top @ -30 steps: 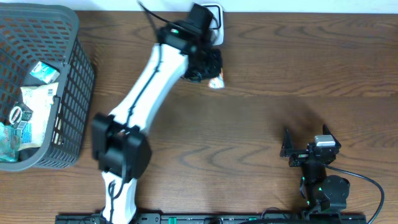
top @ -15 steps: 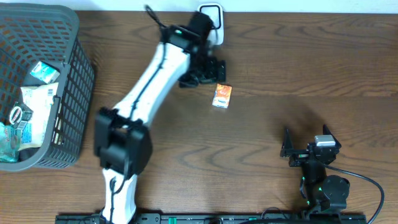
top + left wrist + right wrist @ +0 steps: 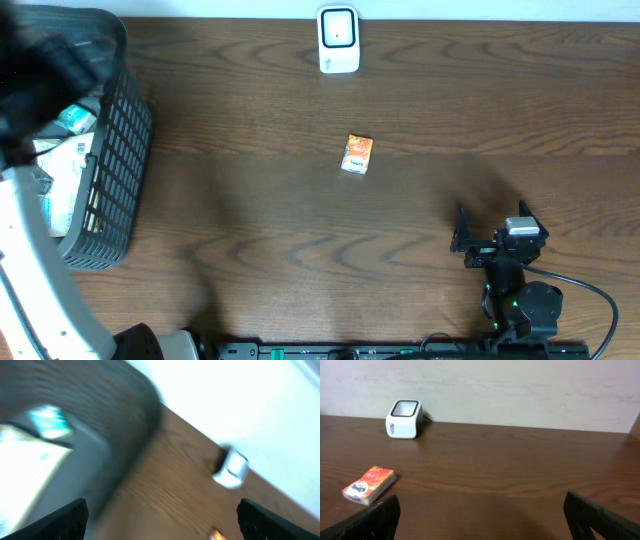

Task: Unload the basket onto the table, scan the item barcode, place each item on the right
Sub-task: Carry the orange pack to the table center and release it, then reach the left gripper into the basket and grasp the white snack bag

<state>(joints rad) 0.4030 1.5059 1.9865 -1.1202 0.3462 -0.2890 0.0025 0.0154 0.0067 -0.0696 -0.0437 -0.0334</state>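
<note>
Tool jaws on both arms stand wide apart with nothing between them. The left tool (image 3: 162,520) shows only its two dark fingertips at the lower corners of a motion-blurred wrist view, up over the basket end of the counter. The right tool (image 3: 492,228) sits low at the near right of the counter, its black fingers pointing toward the far edge. The orange packet (image 3: 357,155) lies flat on the bare wood near the middle of the counter, free of both tools. It is a small, thin, rectangular pack, orange on its face with a white band at one end bearing print too fine to read. Beyond it, at the far edge and well apart from it, stands the scanner (image 3: 338,40), a white plastic block with rounded corners and a dark square window. The counter (image 3: 250,210) is dark brown wood with a long wavy grain and a dull sheen. At the far left stands a grey plastic basket (image 3: 122,130) with an open lattice wall and a thick smooth rim, holding crinkled white and teal packets (image 3: 70,118). The left arm (image 3: 30,250), a smooth white shell, stands blurred beside the basket. A pale, matte wall (image 3: 520,390) backs the counter.
</note>
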